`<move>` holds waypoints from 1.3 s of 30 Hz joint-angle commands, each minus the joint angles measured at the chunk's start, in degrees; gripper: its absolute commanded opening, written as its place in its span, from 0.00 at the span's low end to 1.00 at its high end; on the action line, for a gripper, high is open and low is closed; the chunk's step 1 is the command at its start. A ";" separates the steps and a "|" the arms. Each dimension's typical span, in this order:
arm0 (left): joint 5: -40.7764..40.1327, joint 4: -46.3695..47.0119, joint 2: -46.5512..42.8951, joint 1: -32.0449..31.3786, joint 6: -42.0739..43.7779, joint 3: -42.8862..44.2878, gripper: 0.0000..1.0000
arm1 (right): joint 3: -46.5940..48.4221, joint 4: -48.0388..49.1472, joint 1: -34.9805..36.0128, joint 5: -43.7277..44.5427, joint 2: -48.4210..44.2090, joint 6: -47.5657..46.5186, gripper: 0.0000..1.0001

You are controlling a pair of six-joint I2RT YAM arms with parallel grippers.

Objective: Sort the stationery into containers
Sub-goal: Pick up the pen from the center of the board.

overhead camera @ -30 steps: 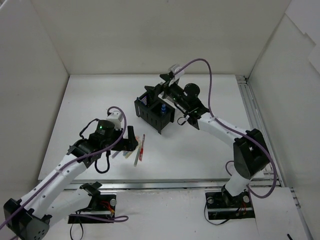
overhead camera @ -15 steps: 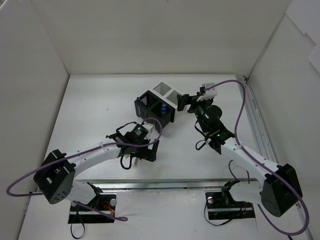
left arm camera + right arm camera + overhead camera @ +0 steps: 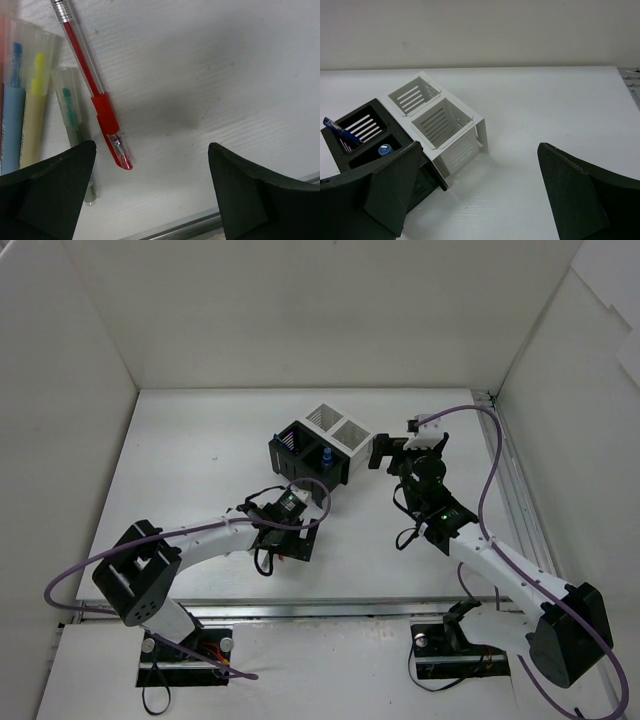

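In the left wrist view a red pen (image 3: pixel 95 95) lies on the white table beside a blue marker (image 3: pixel 12 112), a yellow marker (image 3: pixel 34 112) and a grey-green marker (image 3: pixel 75 132). My left gripper (image 3: pixel 150 200) is open and empty just above the table, its fingers on either side of the red pen's tip; in the top view it (image 3: pixel 293 545) hides these pens. The containers are two white bins (image 3: pixel 442 122) and two black bins (image 3: pixel 357 127) in one block (image 3: pixel 315 445). A blue pen (image 3: pixel 334 129) and a blue-capped bottle (image 3: pixel 385 149) stand in the black bins. My right gripper (image 3: pixel 480 200) is open and empty, right of the block (image 3: pixel 385 453).
White walls close in the table on the left, back and right. A metal rail (image 3: pixel 505 475) runs along the right side and another along the front edge (image 3: pixel 200 225), close below the left gripper.
My right gripper has drawn back from over the bins to their right. My left arm has swung in and brought its gripper down over the pens.
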 commanded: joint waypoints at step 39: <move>10.53 -16.40 -15.57 -1.33 1.96 13.87 0.00 | 7.46 -35.70 -0.29 -53.41 -11.77 -57.52 0.98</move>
